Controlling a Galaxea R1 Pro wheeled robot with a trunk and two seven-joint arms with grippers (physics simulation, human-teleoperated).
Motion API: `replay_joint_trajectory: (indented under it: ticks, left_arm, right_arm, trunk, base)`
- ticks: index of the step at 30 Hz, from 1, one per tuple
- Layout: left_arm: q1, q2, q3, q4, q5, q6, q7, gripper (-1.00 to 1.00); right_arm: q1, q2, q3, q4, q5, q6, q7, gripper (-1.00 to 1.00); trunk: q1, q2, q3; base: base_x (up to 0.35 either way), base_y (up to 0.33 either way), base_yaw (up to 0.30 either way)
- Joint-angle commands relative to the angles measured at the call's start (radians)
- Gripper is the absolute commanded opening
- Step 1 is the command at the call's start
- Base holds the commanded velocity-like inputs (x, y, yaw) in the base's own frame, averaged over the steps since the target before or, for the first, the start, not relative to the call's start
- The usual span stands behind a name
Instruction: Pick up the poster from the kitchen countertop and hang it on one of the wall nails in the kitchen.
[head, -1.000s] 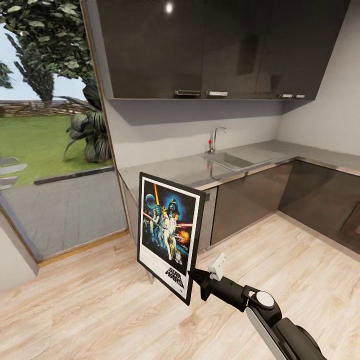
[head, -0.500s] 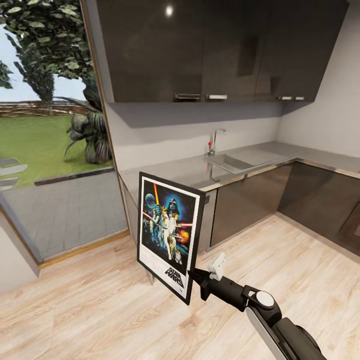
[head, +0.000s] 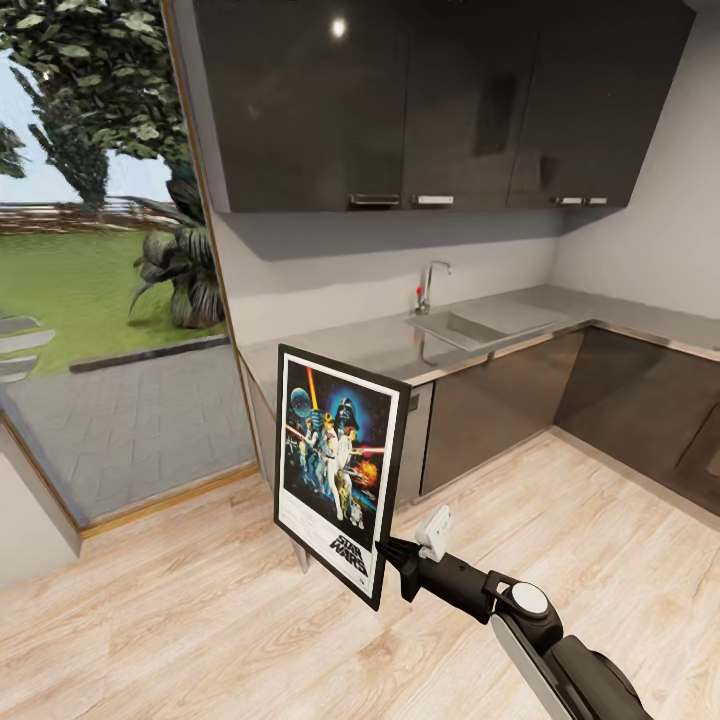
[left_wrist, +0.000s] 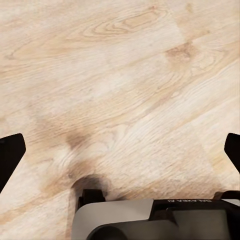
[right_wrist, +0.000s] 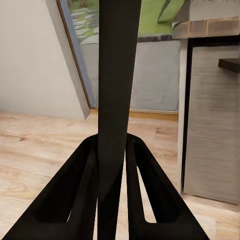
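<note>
The poster (head: 335, 465), black-framed with a white border and Star Wars art, hangs upright in the air over the wooden floor, clear of the grey kitchen countertop (head: 370, 345) behind it. My right gripper (head: 392, 556) is shut on its lower right edge. In the right wrist view the poster (right_wrist: 117, 75) shows edge-on as a dark vertical strip, clamped between the two black fingers (right_wrist: 80, 185). My left gripper (left_wrist: 120, 152) points down at the floor, its black fingertips (left_wrist: 10, 152) wide apart and open with nothing between them. I see no wall nail.
An inset sink (head: 455, 325) with a chrome tap (head: 430, 280) sits in the worktop. Dark upper cabinets (head: 420, 100) hang above it and dark base cabinets (head: 500, 400) run along the right. A large glass window (head: 100, 260) onto a garden takes up the left.
The whole head view has shifted slightly: the cabinets and worktop sit a little lower and further off. The poster and my right arm hold the same pose in the picture.
</note>
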Motion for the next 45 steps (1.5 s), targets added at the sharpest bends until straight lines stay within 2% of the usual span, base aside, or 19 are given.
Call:
replay_joint_trajectory:
  ticks: [1,45]
  left_arm:
    - [0.0,0.0,0.002,-0.002,0.005,0.01,-0.005,1.0]
    - [0.0,0.0,0.002,-0.001,0.004,0.01,-0.005,1.0]
  right_arm:
    - [-0.001,-0.001,0.001,-0.001,-0.013,0.01,0.002,-1.0]
    - [-0.001,0.001,0.003,0.002,-0.011,0.003,-0.003,-1.0]
  trunk:
    - [-0.004,0.006,0.002]
    - [-0.172,0.314,0.14]
  base:
    - [0.0,0.0,0.0]
    - [0.0,0.0,0.0]
